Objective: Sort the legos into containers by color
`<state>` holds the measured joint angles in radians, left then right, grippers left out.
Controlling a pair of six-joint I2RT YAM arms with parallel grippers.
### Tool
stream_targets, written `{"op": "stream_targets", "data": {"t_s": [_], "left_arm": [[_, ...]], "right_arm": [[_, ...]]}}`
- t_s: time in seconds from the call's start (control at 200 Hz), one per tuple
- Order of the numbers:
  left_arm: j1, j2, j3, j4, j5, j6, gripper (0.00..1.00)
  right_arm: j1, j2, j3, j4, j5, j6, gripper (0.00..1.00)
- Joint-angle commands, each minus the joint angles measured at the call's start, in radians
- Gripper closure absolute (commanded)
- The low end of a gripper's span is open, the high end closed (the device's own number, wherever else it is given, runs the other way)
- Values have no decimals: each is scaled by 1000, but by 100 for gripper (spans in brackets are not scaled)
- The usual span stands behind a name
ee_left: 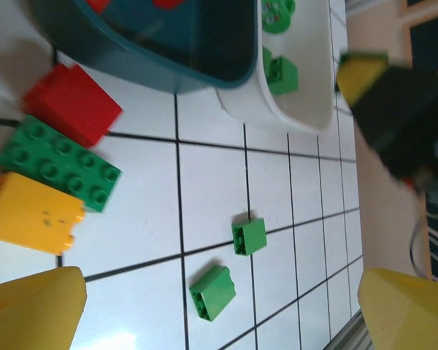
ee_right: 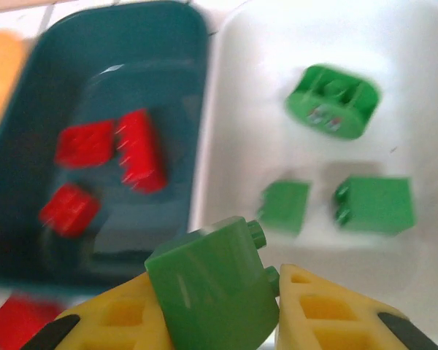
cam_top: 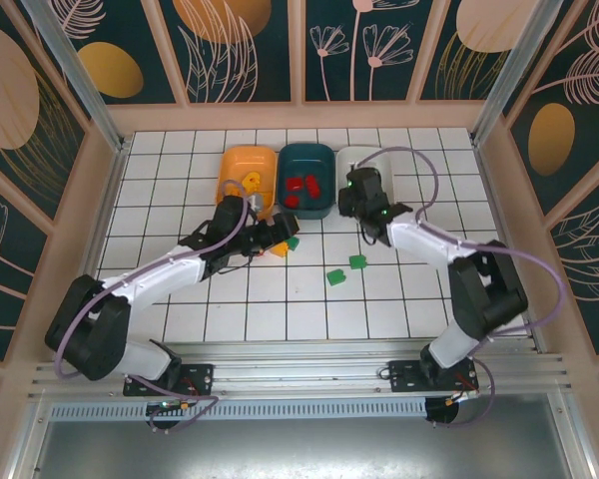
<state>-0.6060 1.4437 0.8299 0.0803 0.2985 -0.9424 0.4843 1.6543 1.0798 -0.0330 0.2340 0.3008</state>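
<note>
- Back row: left bowl, middle bowl, right bowl.
- Bricks lie in the middle and right bowls.
- Several loose bricks lie on the table, before the middle bowl.
- My right gripper, holding a brick, hangs over the right bowl.

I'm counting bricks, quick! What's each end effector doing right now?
Left end effector: open, empty.
Right end effector: closed on a green brick.

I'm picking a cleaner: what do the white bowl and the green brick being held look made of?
White bowl: probably smooth moulded plastic, given rounded walls and soft sheen. Green brick: hard glossy plastic, apparently; moulded stud, faint highlights.
</note>
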Motion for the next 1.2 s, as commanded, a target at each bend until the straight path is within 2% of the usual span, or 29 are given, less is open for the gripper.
{"op": "stream_targets", "data": {"t_s": [0.0, 0.055, 0.12, 0.24, 0.41, 0.49, 0.591, 0.741, 0.811, 0.936, 1.066, 1.196], "left_arm": [[-42, 47, 61, -83, -28, 46, 4], [-61, 69, 95, -117, -28, 80, 3], [-78, 89, 136, -180, -60, 123, 1], [-85, 121, 208, -276, -132, 184, 1], [-87, 133, 228, -341, -227, 202, 3], [-84, 101, 202, -334, -274, 205, 2], [-50, 66, 174, -352, -317, 193, 1], [113, -44, 33, -285, -226, 130, 1], [173, -98, -5, -296, -240, 116, 3], [248, -168, -68, -326, -263, 81, 9], [340, -245, -161, -310, -239, 58, 13], [385, -298, -224, -284, -206, 62, 14]], "right_arm": [[-76, 125, 97, -63, -8, 9, 71], [-109, 175, 146, -80, -23, 16, 69], [-137, 207, 185, -87, -56, 26, 56], [-142, 181, 216, -102, -49, 17, 43], [-117, 18, 146, -90, -37, 26, 40], [-58, -69, 65, -60, -51, 30, 41], [66, -145, -36, -16, -43, 14, 44], [268, -140, -89, -9, 8, -10, 44], [319, -119, -84, -8, 22, 13, 44], [395, -34, -50, 39, -30, 97, 47], [518, 142, 111, -41, 33, 160, 49], [577, 300, 251, -95, 106, 201, 54]]}}
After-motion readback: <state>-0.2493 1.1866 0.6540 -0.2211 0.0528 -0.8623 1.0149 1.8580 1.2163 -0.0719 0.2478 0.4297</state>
